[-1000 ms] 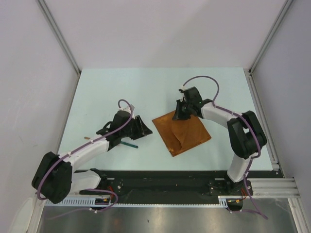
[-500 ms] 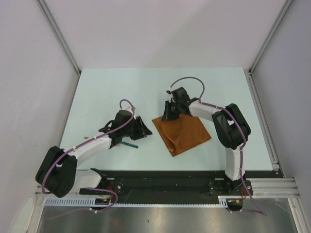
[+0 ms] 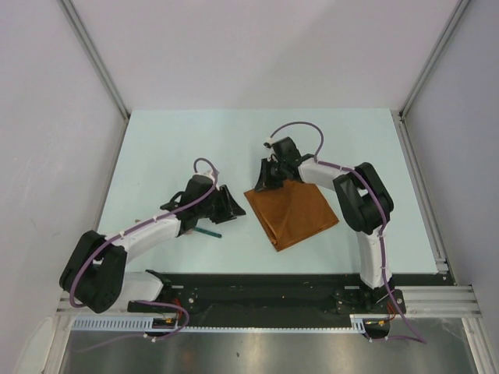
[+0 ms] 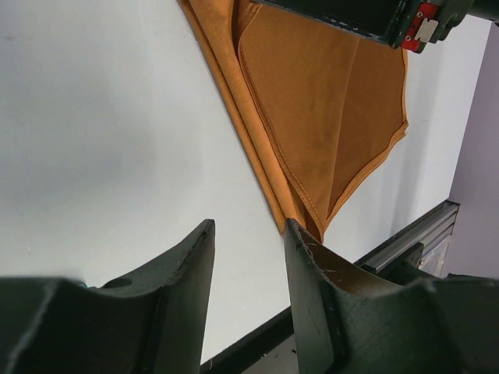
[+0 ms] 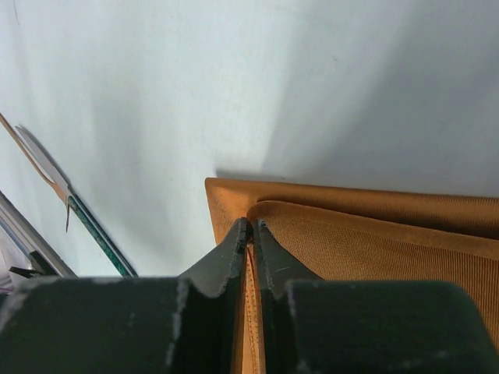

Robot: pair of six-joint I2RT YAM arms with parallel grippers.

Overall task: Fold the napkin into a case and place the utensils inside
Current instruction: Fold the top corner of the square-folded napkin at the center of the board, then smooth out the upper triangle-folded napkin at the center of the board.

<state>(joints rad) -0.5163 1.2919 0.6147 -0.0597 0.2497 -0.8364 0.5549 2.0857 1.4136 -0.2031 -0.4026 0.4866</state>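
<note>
Nearest you, both arm bases sit on a black rail [image 3: 257, 300] with a metal strip [image 3: 257, 351] in front, cut off by the lower edge.

Your left arm [image 3: 148, 231] lies low across the counter [image 3: 195, 140]. The left jaws stand partly open with only bare counter between them, just left of the napkin [image 3: 300, 214] and not touching it.

That arm hides most of the utensils. From above you see only a teal handle [image 3: 209, 231] beside the wrist and a pale tip [image 3: 139, 221] past the forearm. The right wrist view shows the teal piece [image 5: 97, 234] and a pale wooden piece [image 5: 35, 160] side by side, the wooden one cut off at the frame's edge.

The napkin lies a little right of the counter's middle, doubled over in layers with its edges stacked.

At its far left corner, the right jaws are pressed almost together on the upper layer's edge. Your right arm [image 3: 359, 199] reaches in over the cloth's far edge.

In the left wrist view a red part with a pale tag [image 4: 421, 23] shows on that arm. You cannot tell whether it carries writing.

The counter is pale mint, matte and smooth. Plain grey-white walls [image 3: 257, 54] and aluminium posts [image 3: 93, 58] close it in.
</note>
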